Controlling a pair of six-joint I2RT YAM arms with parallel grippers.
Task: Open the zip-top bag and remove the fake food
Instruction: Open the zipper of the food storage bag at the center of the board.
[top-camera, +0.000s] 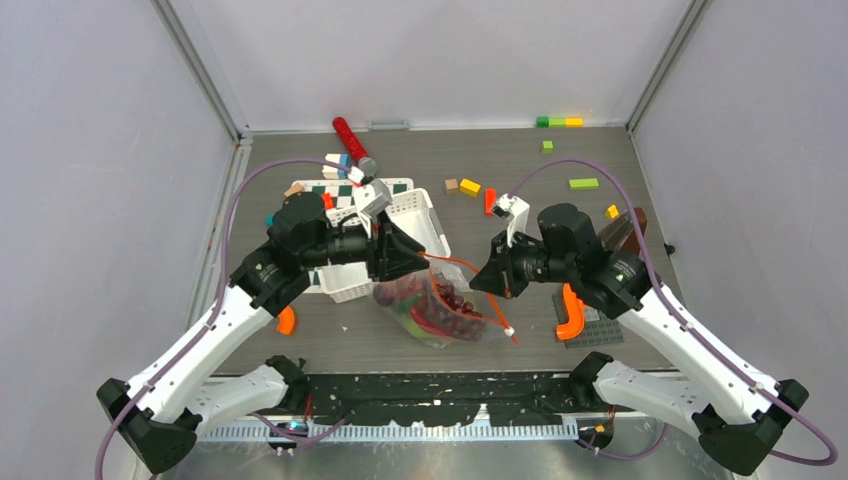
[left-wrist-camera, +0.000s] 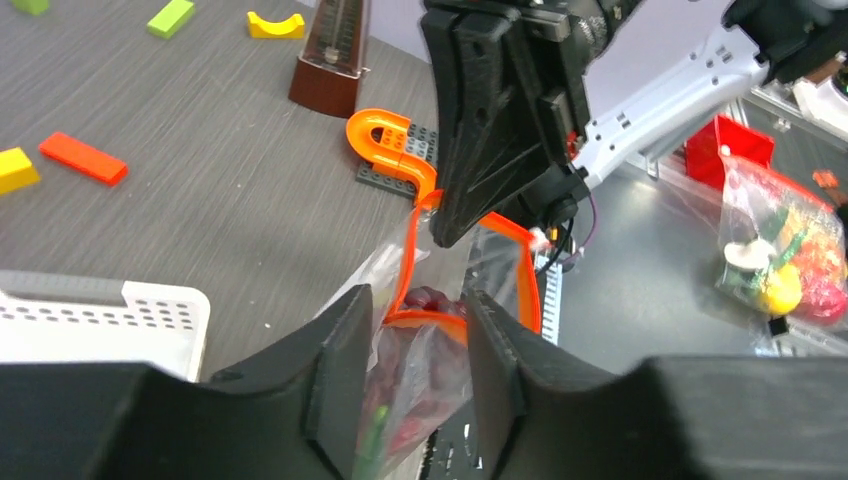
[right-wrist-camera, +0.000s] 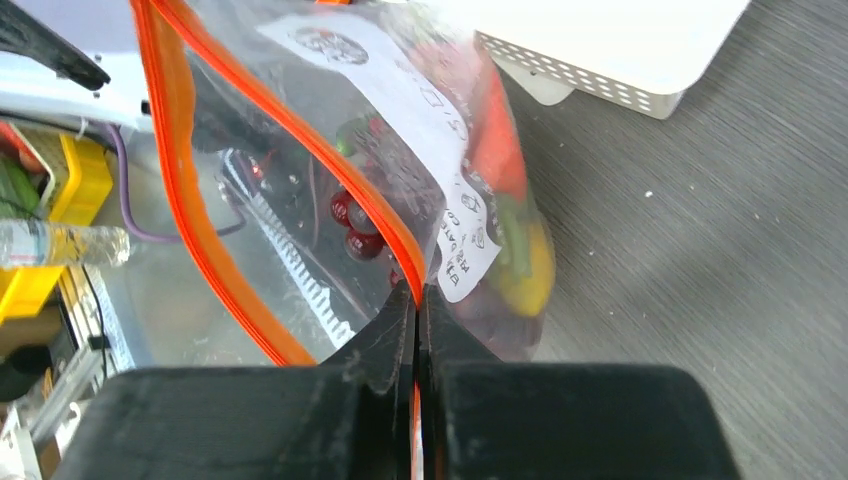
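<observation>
**Operator:** Where does the bag stand?

**Inspector:** Your clear, crinkly plastic zip-top bag (top-camera: 437, 308) is near the front middle of the grey table (top-camera: 450, 150). It sits between your two arms, just beside the near corner of the white slotted plastic basket (top-camera: 422, 215). Its orange zip strip (left-wrist-camera: 425, 320) is drawn out between the two grippers. In the left wrist view the strip's two lips stand apart in a loop, so the mouth is parted.

**Operator:** And the contents?

**Inspector:** The plastic toy fake food (right-wrist-camera: 350, 225) is inside the bag. Through the film, the right wrist view shows you dark red grapes, a yellow piece, a green piece and something orange-red. They are packed together behind a white printed label (right-wrist-camera: 400, 90).

**Operator:** The grippers?

**Inspector:** Your right gripper (right-wrist-camera: 418, 300) is clenched on one lip of the strip. Its fingers are pressed together with the orange edge running up from between them. At your left gripper (left-wrist-camera: 420, 300), the other lip lies across the gap between the fingers (left-wrist-camera: 340, 370), which stand apart. Whether they actually pinch the plastic, I cannot tell.

**Operator:** Anything close by?

**Inspector:** An orange curved track piece (top-camera: 571, 315) lies on a dark studded plate (top-camera: 603, 328) just beside your right forearm. It is apart from the bag.
</observation>
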